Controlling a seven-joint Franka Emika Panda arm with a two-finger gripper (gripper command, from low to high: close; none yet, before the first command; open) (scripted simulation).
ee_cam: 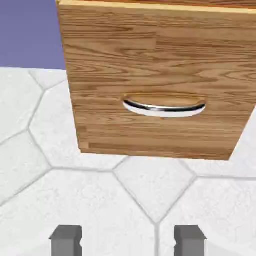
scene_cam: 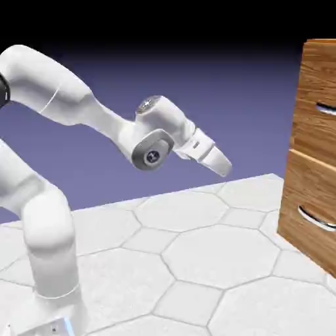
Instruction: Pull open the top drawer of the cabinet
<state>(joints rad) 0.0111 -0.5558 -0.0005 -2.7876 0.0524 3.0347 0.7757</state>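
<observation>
The cabinet (scene_cam: 314,59) of brown wood grain stands at the exterior view's right edge. Its top drawer (scene_cam: 315,134) is the upper front, with a curved silver handle (scene_cam: 326,109) cut off by the picture's edge. It sits flush with the front below. My gripper (scene_cam: 223,164) hangs in the air well left of the cabinet, slightly below the top handle's height, tilted down toward it. In the hand view my gripper (ee_cam: 128,242) is open, its fingertips (ee_cam: 66,240) wide apart with nothing between them. That view shows only the lower drawer front (ee_cam: 150,60).
The lower drawer (scene_cam: 305,197) carries its own silver handle (scene_cam: 316,220), which sits large and centred (ee_cam: 165,106) in the hand view. White hexagon-tiled table (scene_cam: 197,256) lies between my arm and the cabinet's foot.
</observation>
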